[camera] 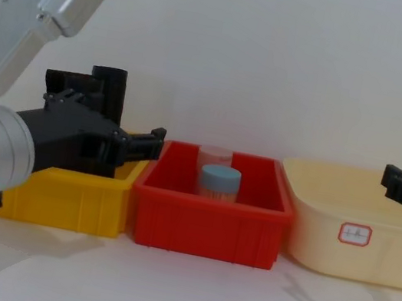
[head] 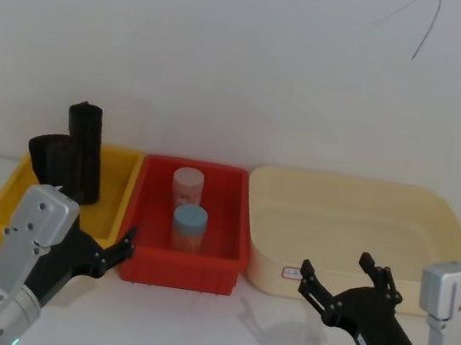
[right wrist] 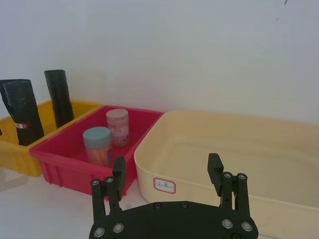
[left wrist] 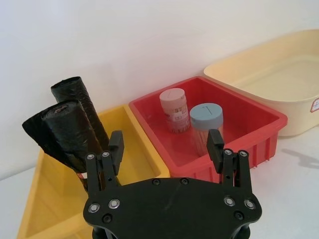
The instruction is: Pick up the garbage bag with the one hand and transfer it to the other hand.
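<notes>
Black left gripper [head: 124,243] at seven o'clock over the desk [head: 260,331], fingers spread wide and empty, right gripper [head: 335,269] at five o'clock likewise, cream tub [head: 340,184] with unreadable white label [head: 292,273], garbage bag [head: 52,160] with red-and-white band leaning in yellow bin [head: 117,199] at ten o'clock
</notes>
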You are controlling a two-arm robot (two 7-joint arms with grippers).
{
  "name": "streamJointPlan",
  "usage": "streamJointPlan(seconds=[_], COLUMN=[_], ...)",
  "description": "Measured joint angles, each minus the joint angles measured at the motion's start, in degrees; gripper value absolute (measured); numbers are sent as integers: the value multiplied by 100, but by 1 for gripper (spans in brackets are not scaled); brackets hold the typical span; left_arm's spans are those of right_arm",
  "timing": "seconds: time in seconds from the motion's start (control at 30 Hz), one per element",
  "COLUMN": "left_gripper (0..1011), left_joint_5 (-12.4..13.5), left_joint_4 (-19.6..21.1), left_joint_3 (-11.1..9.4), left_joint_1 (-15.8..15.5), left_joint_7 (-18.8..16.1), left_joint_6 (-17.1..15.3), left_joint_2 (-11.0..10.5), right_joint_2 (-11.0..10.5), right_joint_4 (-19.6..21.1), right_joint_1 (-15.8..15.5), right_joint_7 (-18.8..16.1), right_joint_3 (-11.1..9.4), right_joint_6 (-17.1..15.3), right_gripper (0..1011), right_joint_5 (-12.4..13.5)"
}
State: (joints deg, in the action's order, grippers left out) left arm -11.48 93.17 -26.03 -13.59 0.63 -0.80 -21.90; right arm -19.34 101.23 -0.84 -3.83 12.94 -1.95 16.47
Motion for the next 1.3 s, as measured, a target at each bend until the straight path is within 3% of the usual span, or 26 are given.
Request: streamJointPlan(seconds=[0.8,1.3], left_gripper=[1000,1000], left_joint_5=[0,-39], left_joint_4=[-4,-214], left_joint_3=[10,383], left_joint_1=[-3,10], left_joint_7=[0,-122], left_joint_6=[4,232], left_joint_2=[7,-27], right_joint_2=[0,0], right_joint_4=[0,0], right_joint_1=[0,0], right_joint_7=[0,0], right_joint_3=[0,0], right_joint_6=[0,0], right_gripper=[1000,1000], right_joint_5=[0,0])
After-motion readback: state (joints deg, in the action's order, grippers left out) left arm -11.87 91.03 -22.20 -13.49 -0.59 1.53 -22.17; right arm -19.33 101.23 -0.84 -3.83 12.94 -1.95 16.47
